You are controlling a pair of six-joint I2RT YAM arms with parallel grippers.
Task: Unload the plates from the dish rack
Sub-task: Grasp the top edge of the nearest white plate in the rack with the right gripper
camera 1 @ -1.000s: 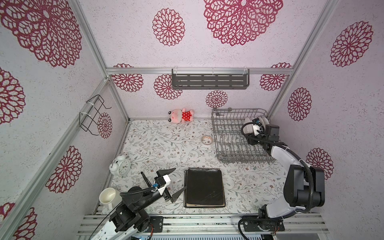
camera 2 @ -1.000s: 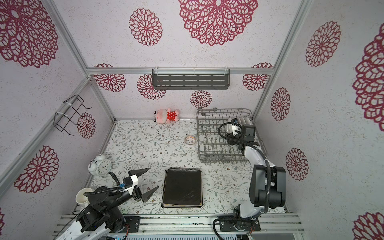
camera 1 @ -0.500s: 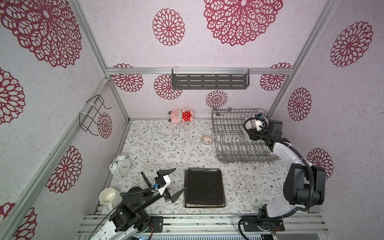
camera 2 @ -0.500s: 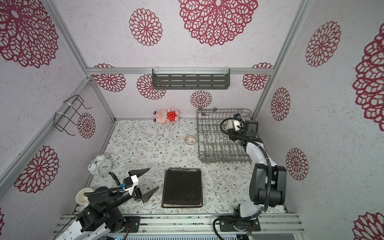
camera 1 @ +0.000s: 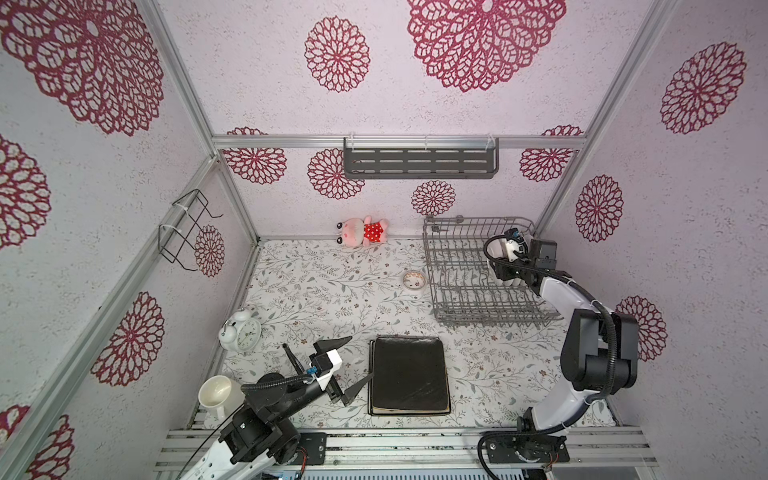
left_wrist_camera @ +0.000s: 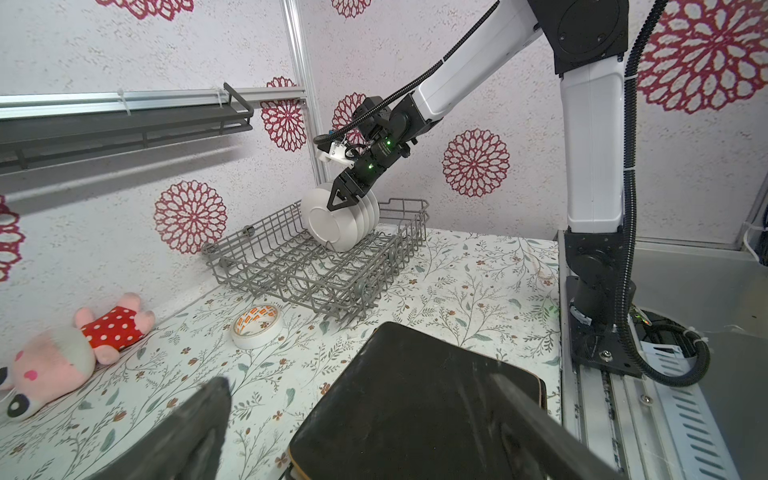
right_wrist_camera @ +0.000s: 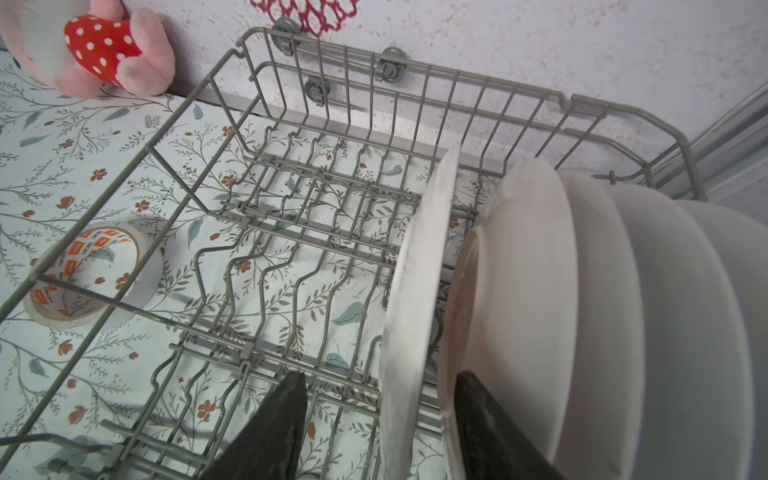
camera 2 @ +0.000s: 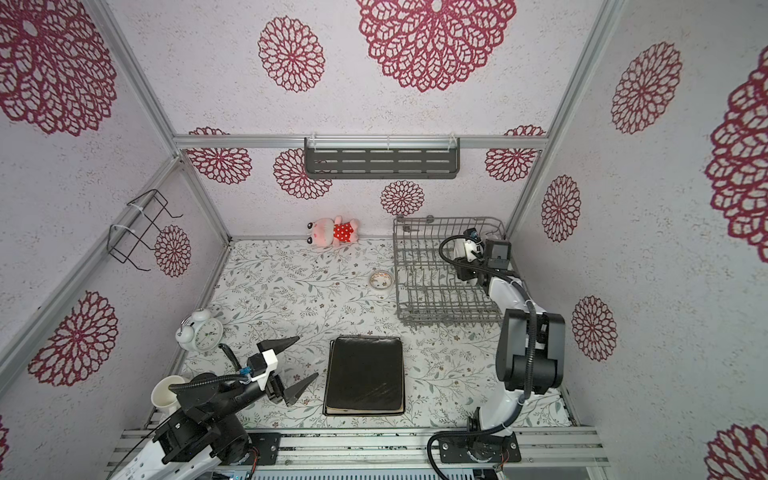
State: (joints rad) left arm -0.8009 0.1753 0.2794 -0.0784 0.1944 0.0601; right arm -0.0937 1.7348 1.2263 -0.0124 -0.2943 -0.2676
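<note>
Light was bright, even and diffuse; shadows were soft. In the left wrist view the dark grey slotted metal wall shelf (left_wrist_camera: 124, 129) cast a faint shadow below it, and the left gripper (left_wrist_camera: 357, 378) had its black fingers (left_wrist_camera: 187, 436) blurred from 5 to 7 o'clock. In the right wrist view the right gripper (right_wrist_camera: 378, 374) had its black fingers (right_wrist_camera: 266, 436) equally unfocused at 6 o'clock. Both top views were sharp throughout.

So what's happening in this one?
The right gripper is at the dish rack, its open jaws straddling the rim of the front white plate, not yet clamped. More white plates stand behind it. The left gripper hovers open beside the black square plates stacked on the table.
</note>
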